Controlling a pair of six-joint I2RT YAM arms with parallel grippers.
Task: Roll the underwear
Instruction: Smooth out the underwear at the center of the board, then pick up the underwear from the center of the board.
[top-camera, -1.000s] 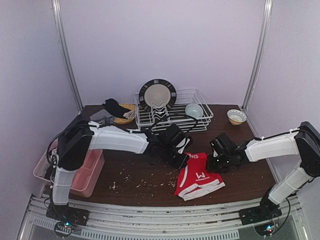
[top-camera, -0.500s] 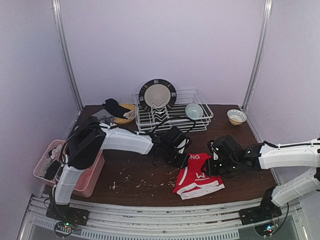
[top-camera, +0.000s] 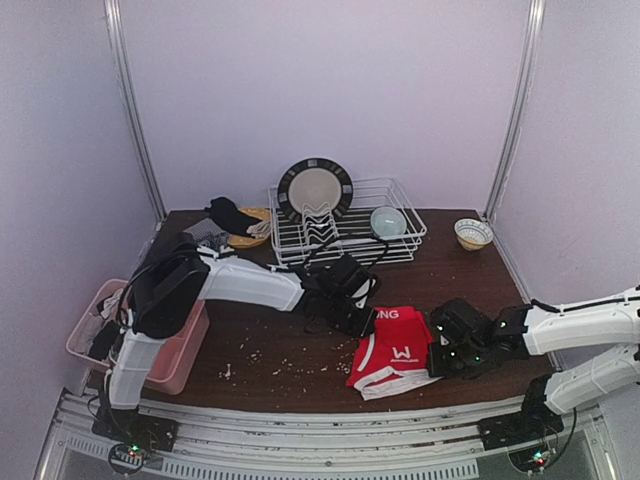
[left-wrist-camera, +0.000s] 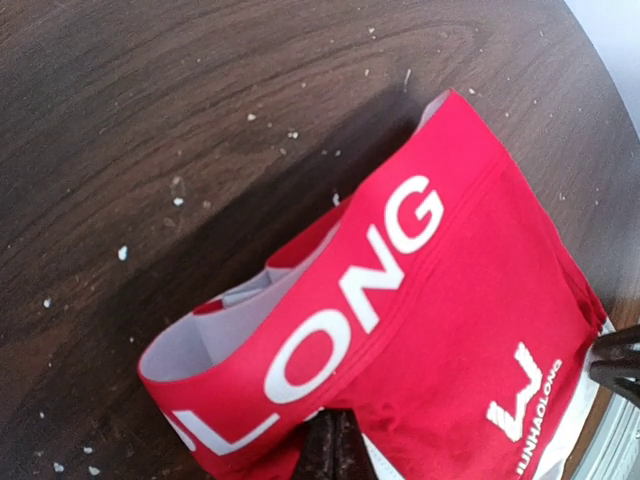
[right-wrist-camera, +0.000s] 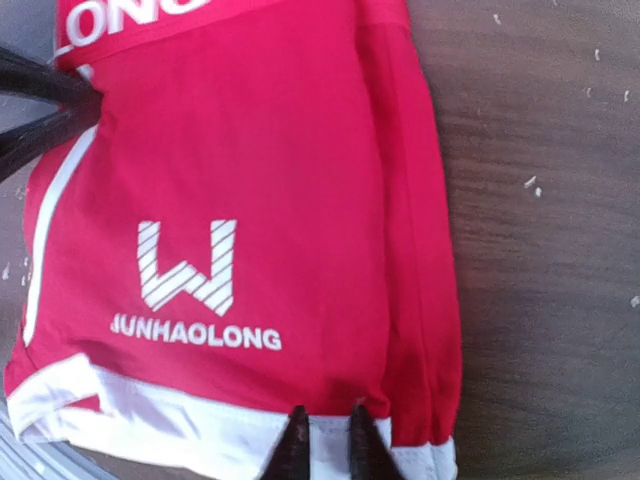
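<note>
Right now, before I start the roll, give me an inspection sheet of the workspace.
Surface: dark wooden table, scattered pale crumbs.
Job's things: red underwear near the front edge; dark cloth pile at back left.
Clutter: dish rack with plate and bowl; small bowl; pink tray.
Grippers: left fingers shut on the waistband; right fingers at the white hem, grip unclear.
Cables: black cable by left arm's base.
Surroundings: plain lilac walls.
</note>
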